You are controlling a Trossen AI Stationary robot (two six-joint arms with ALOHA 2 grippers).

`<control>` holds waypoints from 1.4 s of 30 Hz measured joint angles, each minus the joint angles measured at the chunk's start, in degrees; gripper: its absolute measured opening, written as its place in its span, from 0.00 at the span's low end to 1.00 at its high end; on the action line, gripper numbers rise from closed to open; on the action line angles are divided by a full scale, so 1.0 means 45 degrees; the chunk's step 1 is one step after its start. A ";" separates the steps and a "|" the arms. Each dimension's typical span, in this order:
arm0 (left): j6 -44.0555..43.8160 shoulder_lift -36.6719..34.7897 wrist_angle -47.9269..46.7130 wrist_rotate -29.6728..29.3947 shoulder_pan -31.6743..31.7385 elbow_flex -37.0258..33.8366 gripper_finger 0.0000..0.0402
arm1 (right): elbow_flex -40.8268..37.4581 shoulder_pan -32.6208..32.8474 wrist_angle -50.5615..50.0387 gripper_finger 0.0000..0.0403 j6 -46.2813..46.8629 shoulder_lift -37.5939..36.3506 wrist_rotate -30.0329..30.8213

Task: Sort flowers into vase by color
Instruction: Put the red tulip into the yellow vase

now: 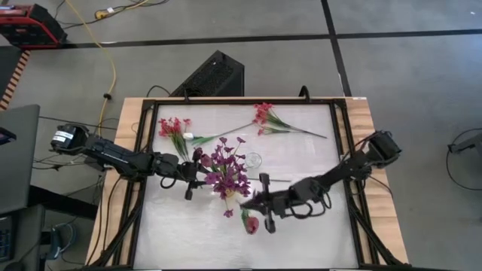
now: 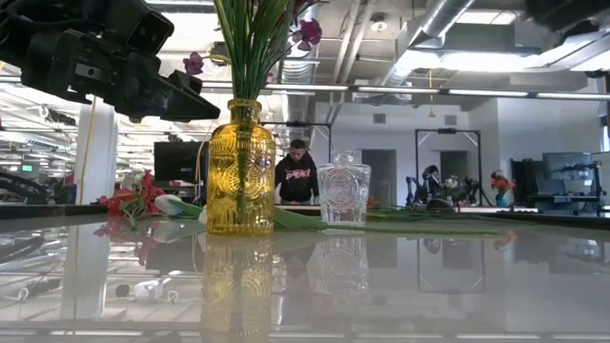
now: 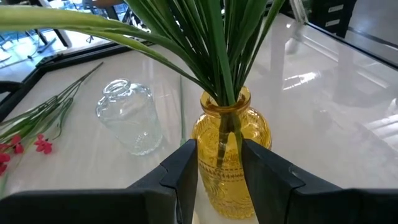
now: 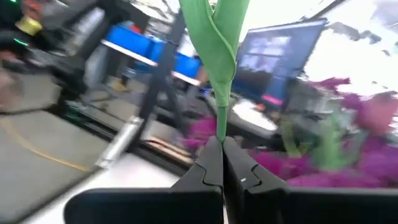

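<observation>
A yellow glass vase stands near the table's middle and holds purple flowers. My left gripper comes level from the left. Its fingers are apart and close against the vase's upper part. My right gripper is just near-right of the vase, shut on a sprig with a dark-red bud. A clear glass vase stands to the right of the yellow one. Red flowers and more red flowers lie flat at the far side, and a white bud lies on its side behind the yellow vase. My left gripper's fingers cover both sides of the yellow vase in the wrist view; whether they touch the glass I cannot tell. My right gripper pinches the sprig's green stem between its two shut fingers. The leaf runs on beyond the fingertips, lifted clear of the table.
The table has a dark frame along its sides. A long green stem lies across the far middle. A person sits in the room beyond the table. There is free tabletop near the front edge.
</observation>
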 joint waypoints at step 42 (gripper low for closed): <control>0.0034 0.0010 0.0719 0.0466 0.0000 0.0000 0.28 | 0.0870 -0.2221 0.3193 0.04 0.0293 0.2323 -0.0154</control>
